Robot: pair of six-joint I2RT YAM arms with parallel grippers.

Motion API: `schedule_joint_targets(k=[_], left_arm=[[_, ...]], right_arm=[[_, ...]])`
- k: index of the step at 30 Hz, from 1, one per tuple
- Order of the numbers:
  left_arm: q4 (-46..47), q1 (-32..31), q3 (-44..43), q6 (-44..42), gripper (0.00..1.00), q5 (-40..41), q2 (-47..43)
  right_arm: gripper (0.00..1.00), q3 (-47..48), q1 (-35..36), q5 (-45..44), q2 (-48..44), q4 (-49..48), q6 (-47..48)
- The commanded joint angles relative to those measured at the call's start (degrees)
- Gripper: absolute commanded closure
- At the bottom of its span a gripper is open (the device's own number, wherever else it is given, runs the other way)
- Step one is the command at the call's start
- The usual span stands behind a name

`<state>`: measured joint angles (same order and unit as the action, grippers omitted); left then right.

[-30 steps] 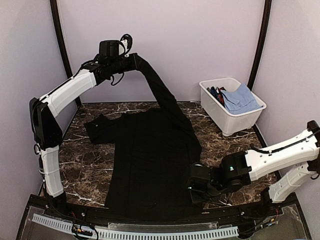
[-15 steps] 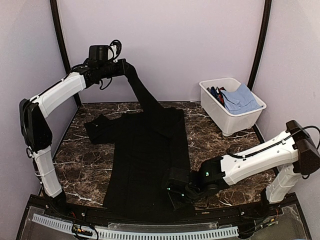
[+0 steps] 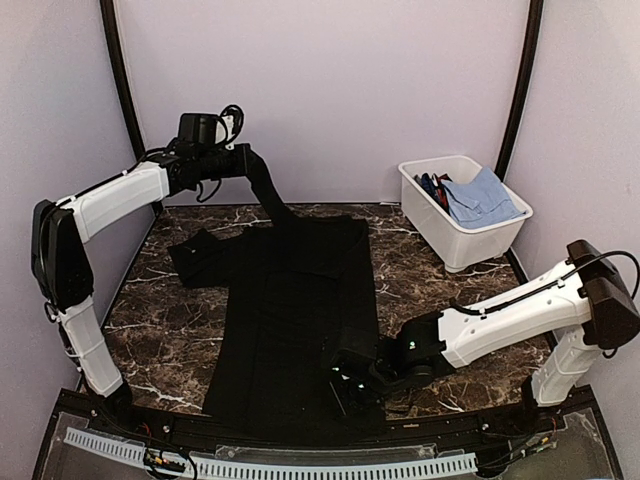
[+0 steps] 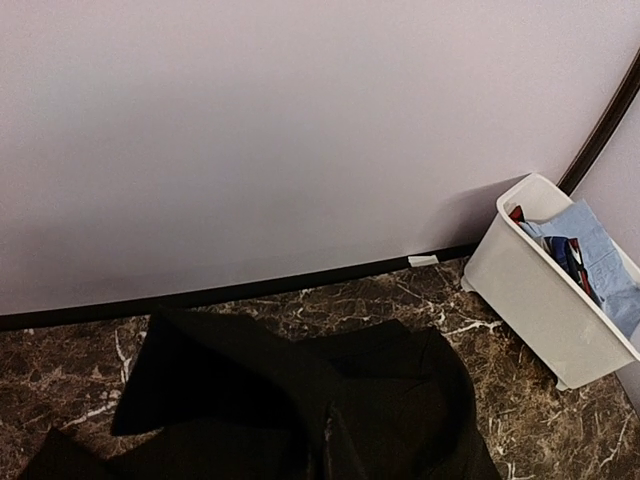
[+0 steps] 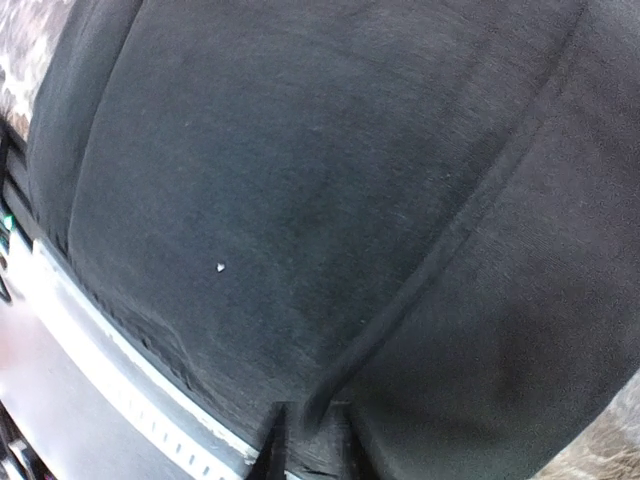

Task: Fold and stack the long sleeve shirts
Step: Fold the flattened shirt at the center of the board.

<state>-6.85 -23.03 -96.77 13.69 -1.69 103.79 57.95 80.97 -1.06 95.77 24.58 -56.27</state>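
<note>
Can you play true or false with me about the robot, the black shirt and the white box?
1. The left pincer holds a sleeve of the black shirt up in the air. True.
2. The white bin is empty. False: a light blue shirt lies in it, with other cloth things beside it.
3. The bin stands on the left side of the table. False: it stands at the far right corner.
4. The right pincer is down low at the black shirt's near edge. True.
5. The black shirt is folded into a small square. False: its body lies spread out long on the table.
</note>
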Motion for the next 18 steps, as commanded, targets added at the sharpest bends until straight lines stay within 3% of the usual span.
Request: schedule_joint_targets(k=[1,3,7,14,18], left_arm=[[3.2,0.0,3.4,-0.1,1.00,1.0,-5.5],[3.8,0.0,5.4,0.3,1.00,1.1,-6.6],[5.3,0.0,9.5,0.9,1.00,0.9,-8.9],[8.1,0.0,15.1,1.2,1.00,-2.0,-12.3],[7.2,0.0,15.6,1.7,1.00,0.6,-13.8]], right_arm=[[0.72,0.2,-0.7,0.3,-1.4,-1.7,2.5],[0.63,0.0,-1.6,-0.4,-3.3,-0.8,3.1],[0.58,-1.2,-5.3,-2.4,-8.3,1.0,4.5],[0.59,-2.5,-19.1,-4.7,-13.3,-0.8,9.4],[0.61,-0.2,-27.0,-3.6,-11.4,-4.0,13.3]])
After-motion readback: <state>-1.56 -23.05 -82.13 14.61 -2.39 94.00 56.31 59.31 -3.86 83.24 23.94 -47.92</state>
